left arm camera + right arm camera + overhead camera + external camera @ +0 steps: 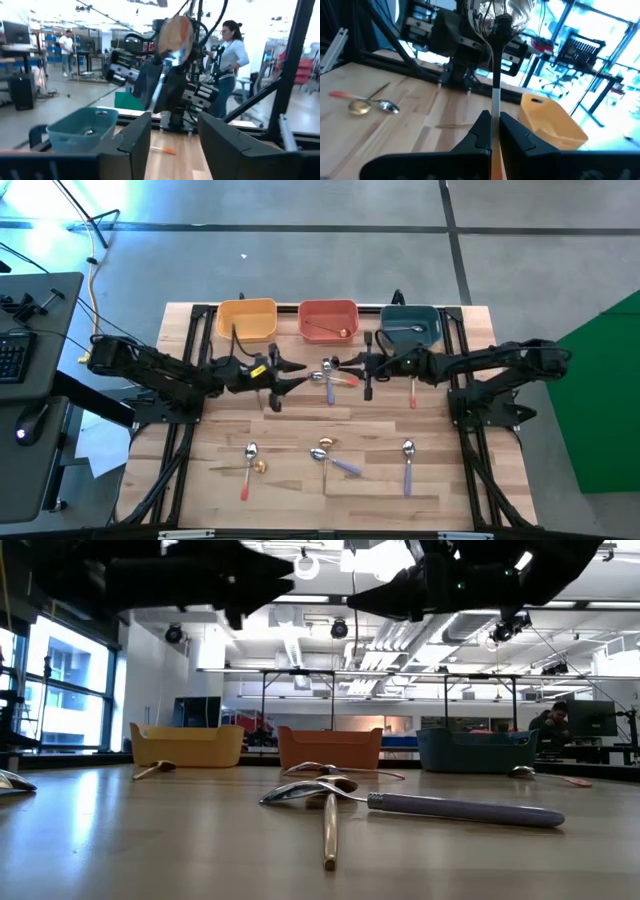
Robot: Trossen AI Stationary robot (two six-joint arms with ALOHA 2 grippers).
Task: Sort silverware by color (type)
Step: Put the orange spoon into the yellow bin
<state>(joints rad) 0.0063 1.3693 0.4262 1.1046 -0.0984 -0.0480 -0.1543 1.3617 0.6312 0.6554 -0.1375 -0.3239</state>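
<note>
In front of the red bin (328,308), a little to its left, the left gripper (175,120) hangs above the table with its jaws partly apart and nothing between them. Directly in front of the red bin, in the air, is the held spoon (502,10). The right gripper (494,120), just right of it, has its jaws closed tightly on the thin handle, and the shiny bowl points toward the other arm. Such a spoon is probably light and stiff, but the polished metal is slippery. I think the handle is therefore the best place to take it, near the middle, so it does not swing. More loose spoons (407,465) lie farther from the red bin, on the near side of the table. The wooden table (300,490) looks smooth and flat, so a low spoon gives little to catch. Behind is a bright workshop where a person (231,47) stands.
</note>
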